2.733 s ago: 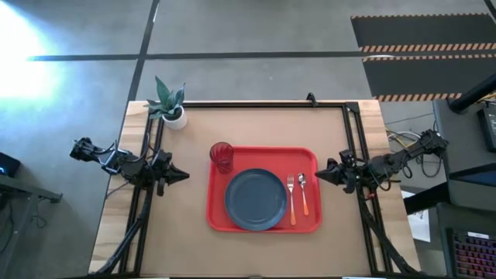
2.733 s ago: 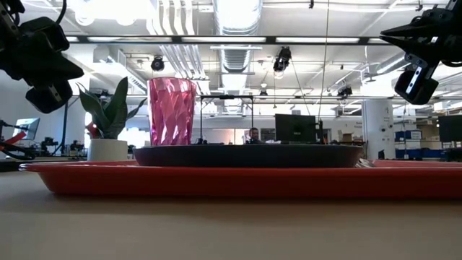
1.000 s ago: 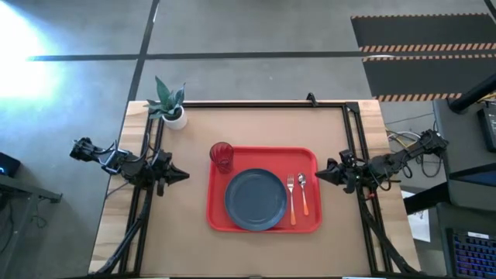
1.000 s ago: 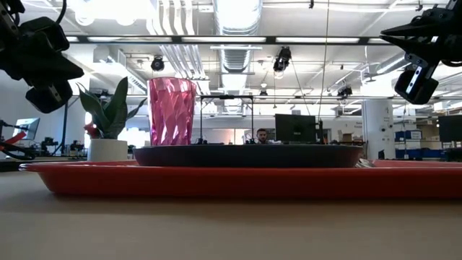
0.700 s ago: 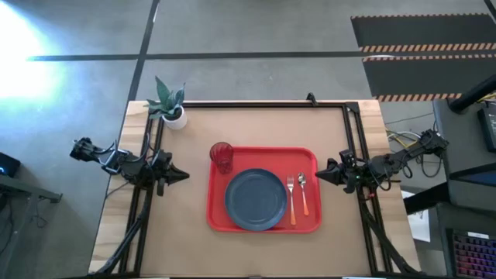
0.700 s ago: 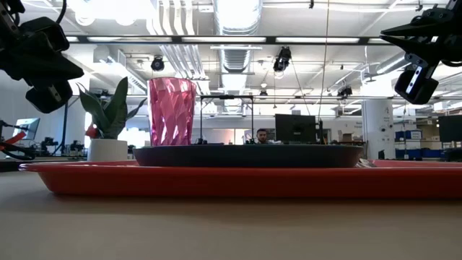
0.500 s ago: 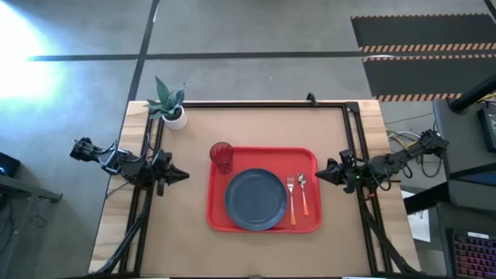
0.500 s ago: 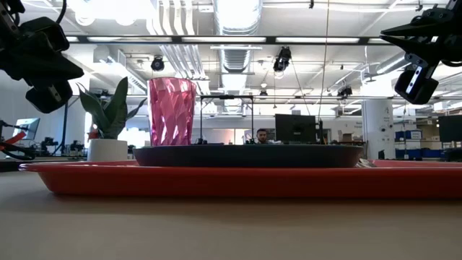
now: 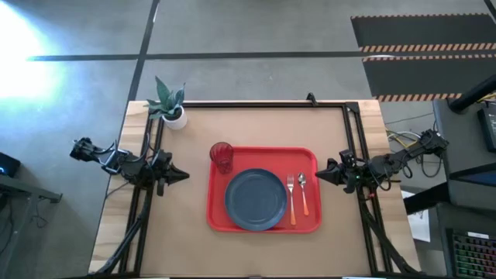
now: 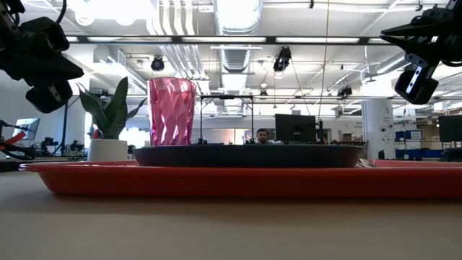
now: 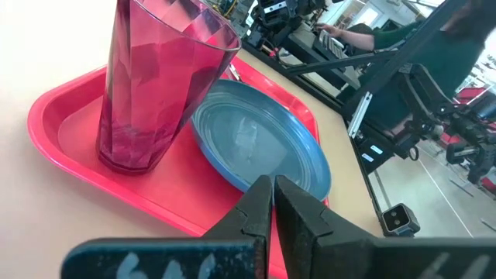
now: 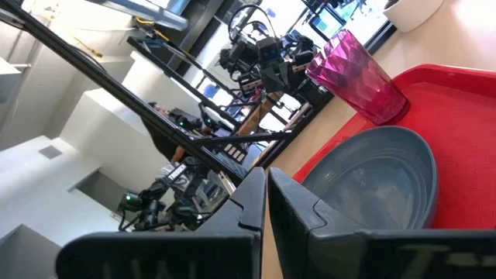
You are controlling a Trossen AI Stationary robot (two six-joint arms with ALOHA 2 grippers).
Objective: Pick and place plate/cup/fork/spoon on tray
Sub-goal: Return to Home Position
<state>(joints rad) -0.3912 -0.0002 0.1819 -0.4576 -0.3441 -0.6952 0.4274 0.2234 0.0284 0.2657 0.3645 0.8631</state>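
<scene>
The red tray (image 9: 219, 217) lies mid-table. On it rest the slate-blue plate (image 9: 256, 199), the red cup (image 9: 222, 156) upright at the far left corner, and the fork (image 9: 291, 198) and spoon (image 9: 303, 191) side by side right of the plate. My left gripper (image 9: 184, 176) hovers shut left of the tray, above the table. My right gripper (image 9: 318, 175) hovers shut at the tray's right edge. Neither touches anything. The left wrist view shows the cup (image 11: 159, 85) and plate (image 11: 260, 147) past the shut fingers.
A white pot with a green plant (image 9: 171, 107) stands at the table's far left corner. Black frame rails (image 9: 356, 132) run along the left and right sides. Bare tabletop lies near and far of the tray. A person (image 10: 261, 135) sits far behind in the room.
</scene>
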